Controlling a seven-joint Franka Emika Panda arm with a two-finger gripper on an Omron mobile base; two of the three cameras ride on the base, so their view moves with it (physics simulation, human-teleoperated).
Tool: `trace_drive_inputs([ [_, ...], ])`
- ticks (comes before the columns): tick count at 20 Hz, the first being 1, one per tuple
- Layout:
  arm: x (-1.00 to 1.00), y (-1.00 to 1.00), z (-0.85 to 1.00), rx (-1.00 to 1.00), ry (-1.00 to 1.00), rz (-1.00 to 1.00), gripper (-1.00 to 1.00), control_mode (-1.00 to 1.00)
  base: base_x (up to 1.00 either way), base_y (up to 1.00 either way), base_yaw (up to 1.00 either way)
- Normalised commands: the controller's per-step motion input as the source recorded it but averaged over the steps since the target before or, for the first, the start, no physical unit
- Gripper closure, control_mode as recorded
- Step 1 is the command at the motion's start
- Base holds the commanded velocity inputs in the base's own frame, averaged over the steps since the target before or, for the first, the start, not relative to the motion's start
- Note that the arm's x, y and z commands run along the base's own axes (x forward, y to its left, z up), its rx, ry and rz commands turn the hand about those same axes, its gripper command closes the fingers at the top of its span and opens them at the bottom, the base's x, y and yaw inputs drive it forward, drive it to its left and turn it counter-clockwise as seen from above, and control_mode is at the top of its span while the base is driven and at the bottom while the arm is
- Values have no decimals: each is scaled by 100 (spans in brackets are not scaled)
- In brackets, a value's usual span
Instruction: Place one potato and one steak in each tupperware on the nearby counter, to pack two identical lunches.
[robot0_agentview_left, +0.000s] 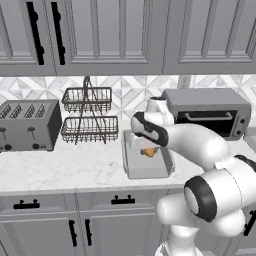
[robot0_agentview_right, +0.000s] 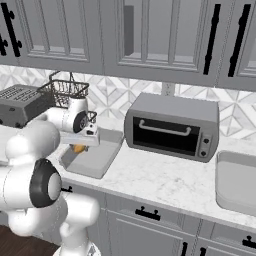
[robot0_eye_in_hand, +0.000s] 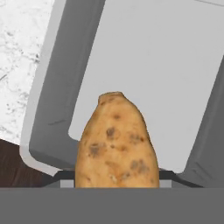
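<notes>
- My tool (robot0_eye_in_hand: 116, 175) is clamped on a potato (robot0_eye_in_hand: 116, 140); in the hand view the spotted tan oval stands up between the two dark tips and hides most of them.
- Directly beyond the tool lies a tupperware (robot0_eye_in_hand: 52, 87), its pale floor bare. I judge the step in hand to be setting this potato down inside it.
- In the left base view the potato (robot0_agentview_left: 148, 151) shows as an orange spot under the wrist, over the tray (robot0_agentview_left: 145, 170) on the desk (robot0_agentview_left: 60, 170). The right base view agrees: the potato (robot0_agentview_right: 78, 148) hangs above the tray's near end (robot0_agentview_right: 95, 160).
- To do it well, I would lower straight along the tool's axis until the potato is just off the floor, then part the tips slowly (an oval dropped from height may roll against the sloped wall).
- I'd aim toward one end of the floor rather than dead centre, leaving space beside it for a steak.
- The tray's rim sits close to the tool's lower left in the hand view, so I'd nudge away from that corner before release.
- A second tupperware (robot0_agentview_right: 237, 180) sits well off to the tool's right, past the toaster oven (robot0_agentview_right: 172, 125); it is for the other lunch.
</notes>
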Motion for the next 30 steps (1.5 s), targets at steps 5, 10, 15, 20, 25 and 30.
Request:
trace_drive_inputs([
  [5,80,0,-52,0,10,0,100,-100,0,0,0],
  [10,43,0,-11,0,0,0,100,-100,0,0,0],
  [15,0,0,-41,0,0,0,100,-100,0,0,0],
  [20,0,0,-66,0,0,0,100,-100,0,0,0],
  [25,0,5,-38,0,0,0,100,-100,0,0,0],
  [30,0,0,2,0,0,0,-100,-100,0,0,0],
])
